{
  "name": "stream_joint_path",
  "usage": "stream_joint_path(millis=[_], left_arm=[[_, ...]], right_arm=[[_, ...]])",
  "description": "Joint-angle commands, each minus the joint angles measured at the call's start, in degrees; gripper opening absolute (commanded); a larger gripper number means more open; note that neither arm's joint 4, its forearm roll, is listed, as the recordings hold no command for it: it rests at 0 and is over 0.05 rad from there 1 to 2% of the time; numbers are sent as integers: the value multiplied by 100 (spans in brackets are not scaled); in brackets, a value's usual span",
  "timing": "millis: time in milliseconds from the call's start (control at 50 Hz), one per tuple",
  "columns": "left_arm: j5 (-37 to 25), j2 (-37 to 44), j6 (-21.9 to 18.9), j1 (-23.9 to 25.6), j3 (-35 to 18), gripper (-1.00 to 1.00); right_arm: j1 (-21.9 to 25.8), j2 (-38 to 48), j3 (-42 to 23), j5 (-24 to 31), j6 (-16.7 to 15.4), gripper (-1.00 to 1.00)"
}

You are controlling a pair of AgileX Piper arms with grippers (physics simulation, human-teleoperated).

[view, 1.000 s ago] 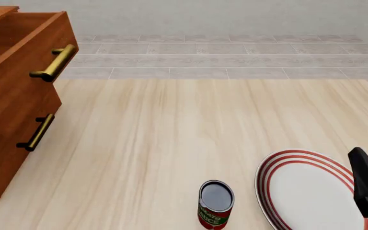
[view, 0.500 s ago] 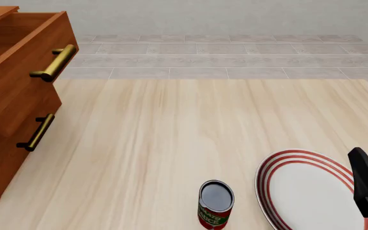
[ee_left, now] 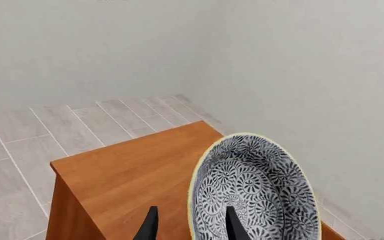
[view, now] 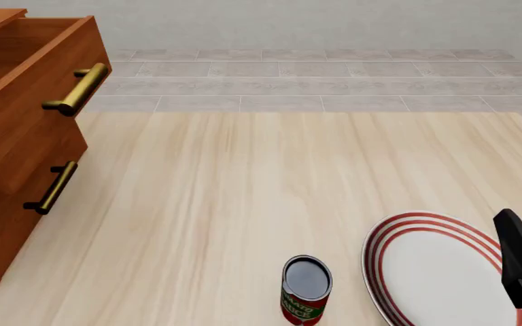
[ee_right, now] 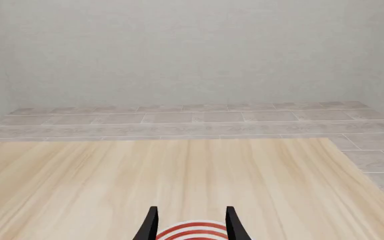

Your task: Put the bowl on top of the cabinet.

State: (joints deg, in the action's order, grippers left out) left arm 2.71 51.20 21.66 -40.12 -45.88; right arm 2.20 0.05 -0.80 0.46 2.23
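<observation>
Bare cabinet (ee_left: 132, 170) top lies open beside the bowl (ee_left: 255, 192); can (view: 306, 290) and plate (view: 433, 272) crowd the table's (view: 270, 190) near edge.

Can (view: 306, 290) label: a green band with pale lettering wraps the red side; the top line seems to read "TOMATO" and the line under it "SAUCE", but both are small and partly cut by the curve, so the reading is unsure.
Can brand: cannot be made out.
Bowl (ee_left: 253, 192): pattern only, no lettering.
Plate (view: 431, 272): red rings only, no lettering.
Cabinet (view: 16, 136): no marks or numbers.
</observation>
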Motion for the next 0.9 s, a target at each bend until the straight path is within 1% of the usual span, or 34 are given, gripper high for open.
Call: stream_joint_path(millis=[20,380,660,860,900], left_arm=[[4,8,-18,-7,-19,100],[-107,2,33,-14,-283,100],[-402,-195,164,-80,-574,100],[-549,-355,217,-84,-643,100],[-605,-418,277,-67,-665,100]], right_arm=[[4,-1,6,-5,-8,100],[25,0,0,-4,-1,100],[27,1,-8,-1,-12,100],[26,0,-9,-6,-15,100],[22,0,-8,-6,-20,100]])
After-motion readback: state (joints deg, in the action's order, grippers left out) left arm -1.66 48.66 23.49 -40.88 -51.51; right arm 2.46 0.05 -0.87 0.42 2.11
